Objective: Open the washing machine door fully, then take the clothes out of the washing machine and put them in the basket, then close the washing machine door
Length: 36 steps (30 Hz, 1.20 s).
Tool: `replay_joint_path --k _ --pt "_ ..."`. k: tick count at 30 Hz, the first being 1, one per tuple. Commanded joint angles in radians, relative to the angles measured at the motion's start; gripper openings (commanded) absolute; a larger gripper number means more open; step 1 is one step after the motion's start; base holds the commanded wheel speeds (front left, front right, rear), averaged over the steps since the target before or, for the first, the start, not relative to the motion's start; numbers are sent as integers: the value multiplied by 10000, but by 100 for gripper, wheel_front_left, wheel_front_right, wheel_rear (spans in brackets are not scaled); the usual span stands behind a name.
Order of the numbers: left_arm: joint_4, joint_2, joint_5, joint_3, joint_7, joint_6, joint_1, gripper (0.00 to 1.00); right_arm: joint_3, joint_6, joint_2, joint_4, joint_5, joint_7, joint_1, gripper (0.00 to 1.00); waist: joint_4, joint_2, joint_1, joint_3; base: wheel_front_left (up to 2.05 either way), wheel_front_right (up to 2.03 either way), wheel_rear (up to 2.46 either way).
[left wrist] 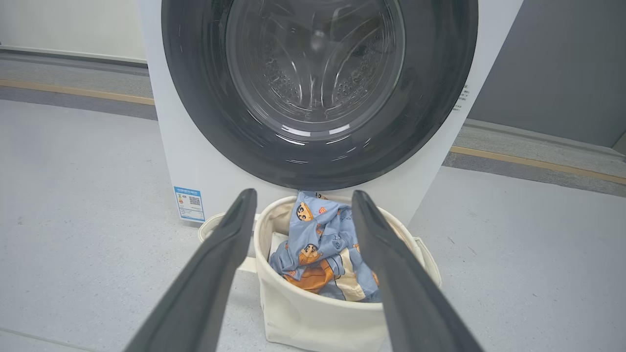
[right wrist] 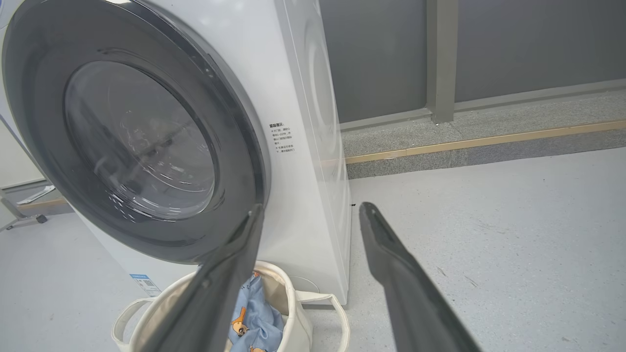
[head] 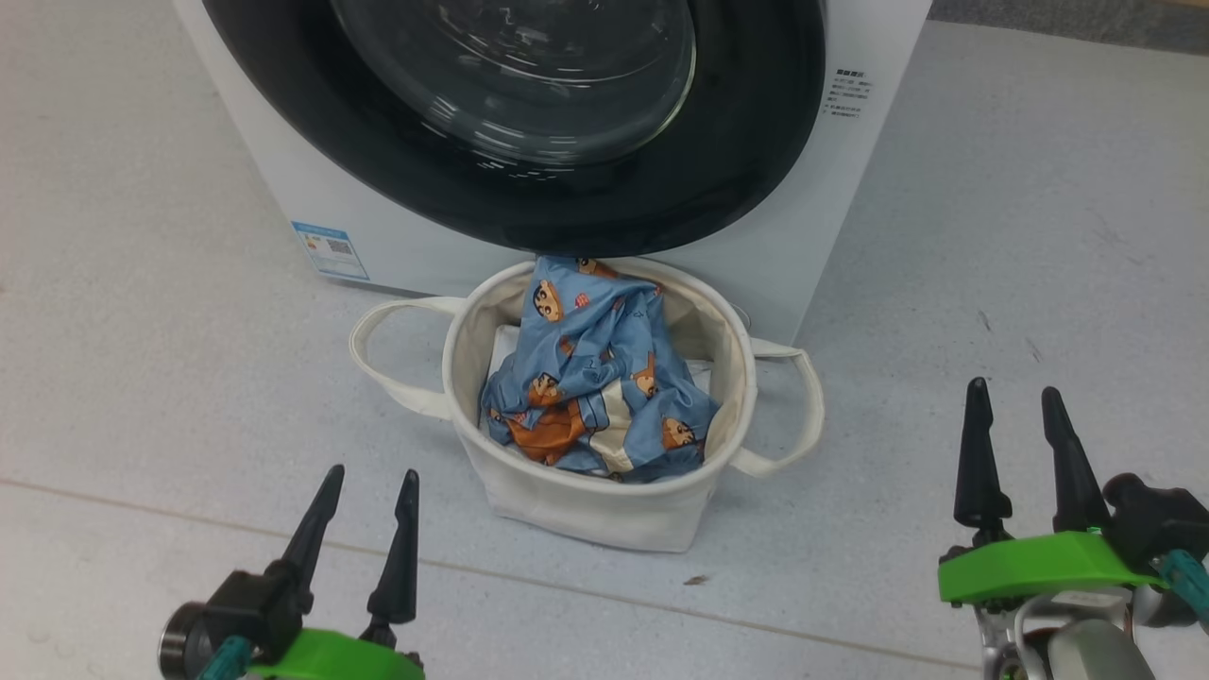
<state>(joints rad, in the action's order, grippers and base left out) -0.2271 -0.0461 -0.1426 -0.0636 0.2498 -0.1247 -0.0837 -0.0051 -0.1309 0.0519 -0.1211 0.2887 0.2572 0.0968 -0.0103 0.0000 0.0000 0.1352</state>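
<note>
The washing machine (head: 850,179) (left wrist: 186,161) (right wrist: 313,161) stands white on the floor with its door (head: 737,142) (left wrist: 430,98) (right wrist: 39,122) shut flat against the front, black rim around the glass window. Right in front of it sits the cream basket (head: 604,510) (left wrist: 303,318) (right wrist: 293,313), holding the light blue clothes (head: 595,378) (left wrist: 318,244) (right wrist: 249,318) with orange-brown figures. My left gripper (head: 366,486) (left wrist: 298,200) hovers open near the basket's lower left. My right gripper (head: 1015,401) (right wrist: 310,212) is open and empty, off to the basket's right.
Pale grey floor spreads on both sides of the machine. A small blue label (head: 329,249) (left wrist: 189,202) marks the machine's lower front corner. Behind runs a grey wall with a post (right wrist: 440,58) and a low kerb (right wrist: 489,142).
</note>
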Motion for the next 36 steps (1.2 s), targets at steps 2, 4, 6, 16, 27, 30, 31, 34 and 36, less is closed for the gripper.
replay_joint_path --k 2,4,6,16,27,30,31,34,36 --pt "284 -138 84 311 120 -50 -348 100 213 2 -16 333 -110 46 157 100 12 0 0 42 0 0 0" --pt "274 -135 95 308 120 -52 -366 100 184 2 -16 347 -117 46 171 100 16 0 0 54 0 0 0" --pt "283 -133 113 313 120 -53 -376 100 177 2 -16 376 -122 46 175 100 21 0 0 46 0 0 0" --pt "353 -119 162 309 120 -57 -278 100 246 2 -16 400 -111 46 106 100 24 0 0 -106 0 0 0" --pt "378 -119 154 246 120 -58 -196 100 310 2 -16 396 -182 46 16 100 41 0 0 -221 0 0 0" --pt "392 -117 158 240 120 -58 -191 100 337 2 -16 372 -176 46 2 100 51 0 0 -232 0 0 0" --pt "402 -115 166 237 120 -59 -200 100 353 2 -16 359 -183 46 10 100 65 0 0 -230 0 0 0" --pt "415 -112 180 275 120 -59 -210 100 370 2 -16 354 -197 46 44 100 78 0 0 -216 0 0 0" --pt "413 -110 197 309 120 -59 -213 100 375 2 -16 353 -201 46 65 100 83 0 0 -210 0 0 0"
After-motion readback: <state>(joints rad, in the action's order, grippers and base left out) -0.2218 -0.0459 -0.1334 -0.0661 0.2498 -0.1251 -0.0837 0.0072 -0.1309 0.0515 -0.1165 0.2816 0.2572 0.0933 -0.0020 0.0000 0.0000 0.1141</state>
